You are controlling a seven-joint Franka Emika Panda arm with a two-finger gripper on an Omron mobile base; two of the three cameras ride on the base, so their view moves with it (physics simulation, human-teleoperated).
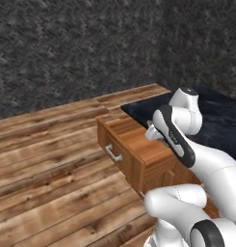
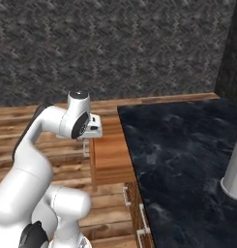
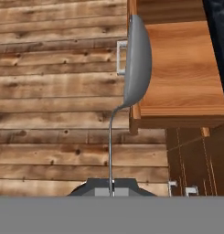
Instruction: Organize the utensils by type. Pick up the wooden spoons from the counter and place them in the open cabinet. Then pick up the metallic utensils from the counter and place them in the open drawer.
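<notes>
Metal spoon (image 3: 137, 59): smooth silver-grey metal with a soft satin sheen, its thin handle running toward 6 o'clock in the hand view. Open drawer (image 3: 182, 73): orange-brown wood, smooth, with fine visible grain; its bar handle (image 1: 112, 153) is bright silver metal. Counter (image 2: 183, 150): black, polished stone-like surface with faint pale veining. Floor (image 1: 47, 159): brown wooden planks, knotted and matt. Wall (image 2: 115, 43): dark grey, coarse, rough-textured. Container (image 2: 233, 169) at 3 o'clock in the right base view: pale grey, smooth, matt.
</notes>
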